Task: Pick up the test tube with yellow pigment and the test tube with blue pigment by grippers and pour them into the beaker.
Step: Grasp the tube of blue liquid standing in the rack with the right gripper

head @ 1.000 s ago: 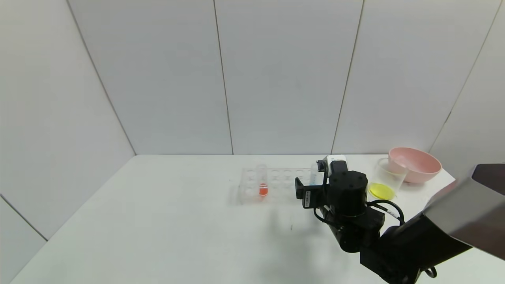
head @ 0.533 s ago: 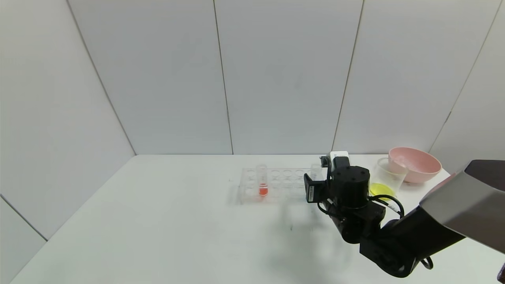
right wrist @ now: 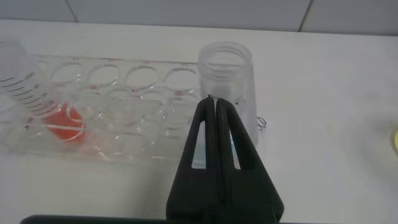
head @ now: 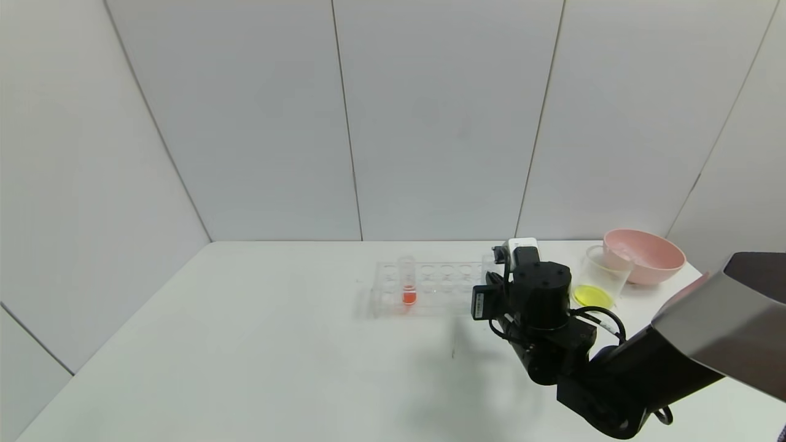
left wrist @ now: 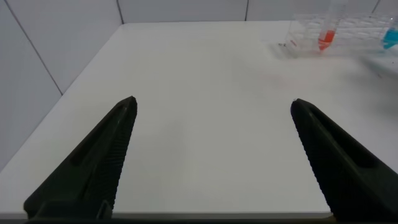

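Position: my right end effector (right wrist: pixel 216 107), clenched empty, sits mid-frame in the right wrist view, just before the clear blue-pigment test tube (right wrist: pixel 225 71). The tube stands upright in the clear plastic rack (right wrist: pixel 124 84), presumably awaiting my grasp. My left end effector (left wrist: pixel 212 101) is released, parked.

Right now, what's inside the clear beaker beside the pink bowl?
A shallow pool of yellow liquid lies at the bottom of the beaker. Nothing else shows through its clear wall, and in the head view nothing covers it.

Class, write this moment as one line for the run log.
right pincer: shut, in front of blue-pigment test tube in rack | left pincer: open, parked above table | beaker: yellow liquid inside
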Controlling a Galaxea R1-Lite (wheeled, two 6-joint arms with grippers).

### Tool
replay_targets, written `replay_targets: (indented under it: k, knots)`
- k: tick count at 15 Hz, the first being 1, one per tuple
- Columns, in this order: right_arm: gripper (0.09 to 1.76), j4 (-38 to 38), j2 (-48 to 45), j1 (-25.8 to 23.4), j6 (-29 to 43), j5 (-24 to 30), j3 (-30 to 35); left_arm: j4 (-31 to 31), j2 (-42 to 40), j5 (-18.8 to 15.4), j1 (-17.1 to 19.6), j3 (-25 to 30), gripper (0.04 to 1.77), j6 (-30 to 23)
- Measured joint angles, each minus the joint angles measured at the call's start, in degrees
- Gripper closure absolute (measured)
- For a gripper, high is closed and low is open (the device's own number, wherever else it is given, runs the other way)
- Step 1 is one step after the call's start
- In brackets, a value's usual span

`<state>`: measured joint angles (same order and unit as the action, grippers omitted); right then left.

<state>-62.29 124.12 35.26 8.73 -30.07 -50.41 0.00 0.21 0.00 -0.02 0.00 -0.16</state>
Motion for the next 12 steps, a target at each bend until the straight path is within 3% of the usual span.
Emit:
replay_targets:
  k: [12]
  knots:
    - [1.73,0.8,-3.8,-0.3,-1.9,-0.2,0.2,0.0,0.0,0.0,0.0,0.0,0.05,0.0]
